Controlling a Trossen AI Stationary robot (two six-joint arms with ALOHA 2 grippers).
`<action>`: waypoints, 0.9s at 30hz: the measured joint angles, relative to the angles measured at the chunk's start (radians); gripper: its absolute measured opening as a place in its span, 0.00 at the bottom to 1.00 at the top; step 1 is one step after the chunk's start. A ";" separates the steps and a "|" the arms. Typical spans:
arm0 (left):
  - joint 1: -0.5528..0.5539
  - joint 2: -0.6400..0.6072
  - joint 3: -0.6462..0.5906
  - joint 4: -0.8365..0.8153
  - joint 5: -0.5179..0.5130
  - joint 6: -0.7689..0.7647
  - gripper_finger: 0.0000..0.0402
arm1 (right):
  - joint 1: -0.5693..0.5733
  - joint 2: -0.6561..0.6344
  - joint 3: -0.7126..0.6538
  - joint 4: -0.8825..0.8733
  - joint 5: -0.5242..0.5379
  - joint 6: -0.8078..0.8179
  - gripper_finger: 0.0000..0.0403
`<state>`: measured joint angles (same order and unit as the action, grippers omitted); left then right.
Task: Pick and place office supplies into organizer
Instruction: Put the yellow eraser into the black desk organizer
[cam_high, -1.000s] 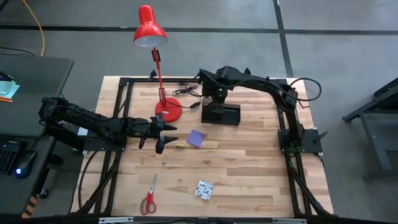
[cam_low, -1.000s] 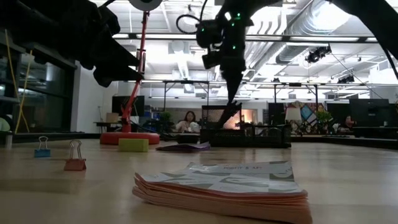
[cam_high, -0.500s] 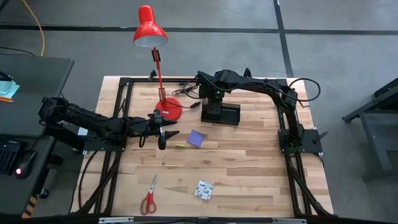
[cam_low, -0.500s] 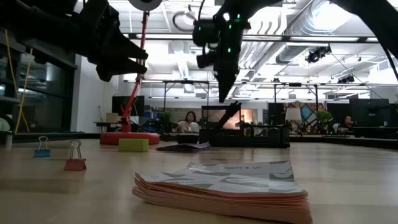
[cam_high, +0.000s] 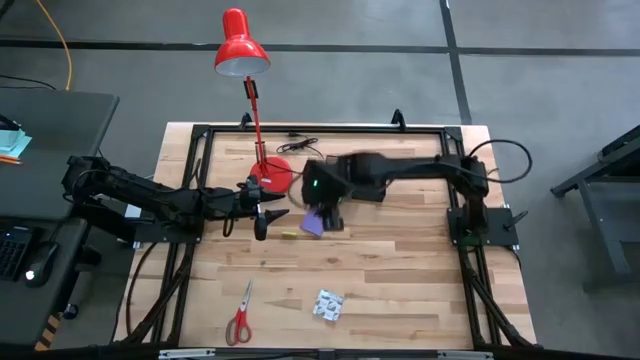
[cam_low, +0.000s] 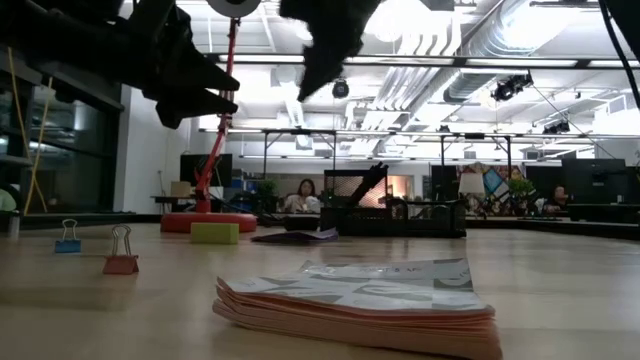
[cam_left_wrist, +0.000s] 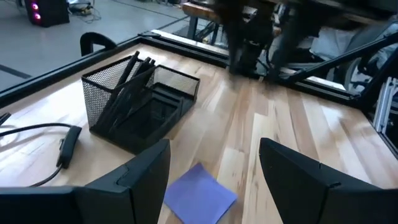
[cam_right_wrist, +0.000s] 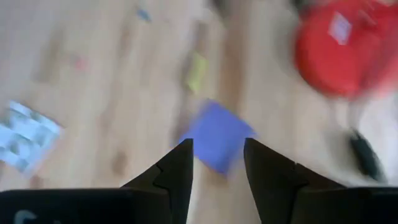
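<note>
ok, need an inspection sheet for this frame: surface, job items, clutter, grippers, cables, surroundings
Surface: light wooden plank table in a black frame.
Job's things: black mesh organizer holding black pens; purple square notepad flat on the table; red-handled scissors, white-blue patterned packet and small yellow piece lying loose.
Clutter: red desk lamp; two small binder clips.
Grippers: left gripper open, raised beside the lamp base; right gripper open, above the notepad.
Cables: black cord on the table beside the organizer.
Surroundings: open workshop; a seated person far behind; dark desk beside the table.
</note>
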<state>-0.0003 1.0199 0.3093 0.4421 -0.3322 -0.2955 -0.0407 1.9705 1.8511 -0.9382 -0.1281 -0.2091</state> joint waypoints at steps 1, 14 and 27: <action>0.000 0.000 0.000 -0.010 0.004 -0.001 0.58 | 0.021 0.010 0.000 0.015 -0.003 -0.002 0.34; 0.000 -0.025 0.000 -0.030 0.092 0.029 0.58 | 0.161 -0.033 -0.393 0.554 -0.094 0.084 0.31; 0.000 -0.035 0.000 0.017 0.085 0.029 0.58 | 0.303 -0.096 -1.064 1.657 0.185 0.142 0.29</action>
<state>-0.0002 0.9844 0.3096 0.4594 -0.2474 -0.2665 0.2626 1.8744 0.7869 0.7187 0.0569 -0.0676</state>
